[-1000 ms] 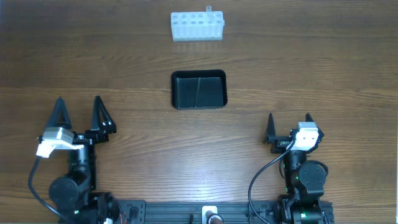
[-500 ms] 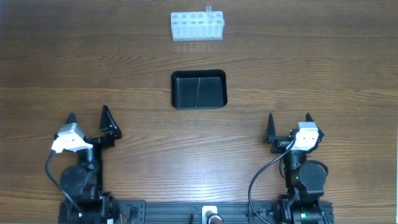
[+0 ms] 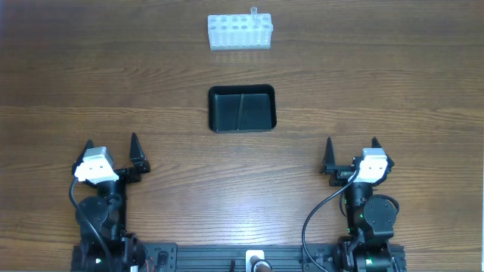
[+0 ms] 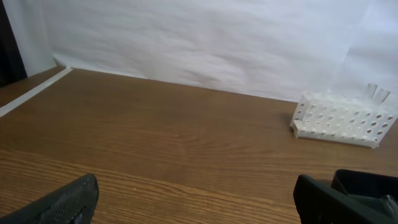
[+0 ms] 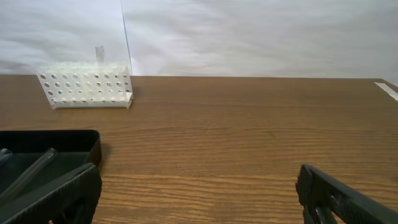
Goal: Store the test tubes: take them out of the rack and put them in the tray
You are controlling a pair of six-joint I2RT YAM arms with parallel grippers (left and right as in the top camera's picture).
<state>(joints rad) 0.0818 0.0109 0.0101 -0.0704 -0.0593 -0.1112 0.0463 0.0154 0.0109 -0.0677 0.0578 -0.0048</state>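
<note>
The left gripper [image 3: 112, 143] had been drawn back toward its base at the near left of the table [image 3: 408, 68], its fingers spread wide with nothing held. The right gripper [image 3: 352, 143] was kept unmoved at the near right, likewise spread and unladen. Two test tubes were left upright in the white rack [image 3: 239, 34] at the far middle. Another tube [image 5: 31, 169] was seen lying in the black tray [image 3: 212, 109], nearer than the rack.
</note>
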